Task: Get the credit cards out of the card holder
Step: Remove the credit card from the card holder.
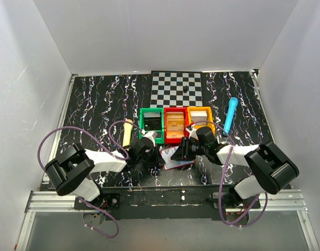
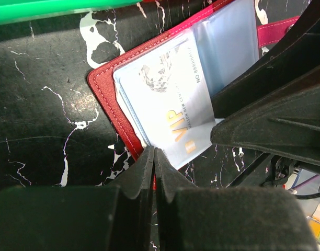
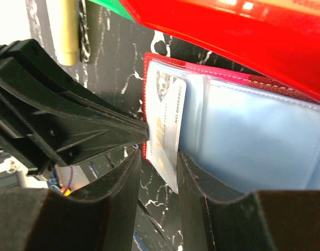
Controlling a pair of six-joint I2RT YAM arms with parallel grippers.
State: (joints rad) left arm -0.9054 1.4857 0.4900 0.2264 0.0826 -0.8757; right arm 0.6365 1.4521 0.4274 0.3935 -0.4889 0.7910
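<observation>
The card holder [image 1: 176,162] lies open on the marbled table just in front of the red bin, red border [image 2: 105,89] outside and pale blue sleeves [image 3: 254,136] inside. A white VIP credit card [image 2: 165,99] [image 3: 165,104] sticks partly out of the left sleeve. My left gripper [image 2: 153,150] [image 1: 159,157] is shut on the holder's red edge. My right gripper [image 3: 158,157] [image 1: 175,155] has its jaws apart on either side of the card's protruding end. Its right finger is against the card's edge, and a small gap shows on the left. Any other cards are hidden.
Green [image 1: 151,121], red [image 1: 175,124] and orange [image 1: 200,119] bins stand in a row right behind the holder, with a chessboard [image 1: 176,88] beyond them. A cream flashlight [image 1: 127,133] lies left of the bins and a blue flashlight [image 1: 230,114] right of them.
</observation>
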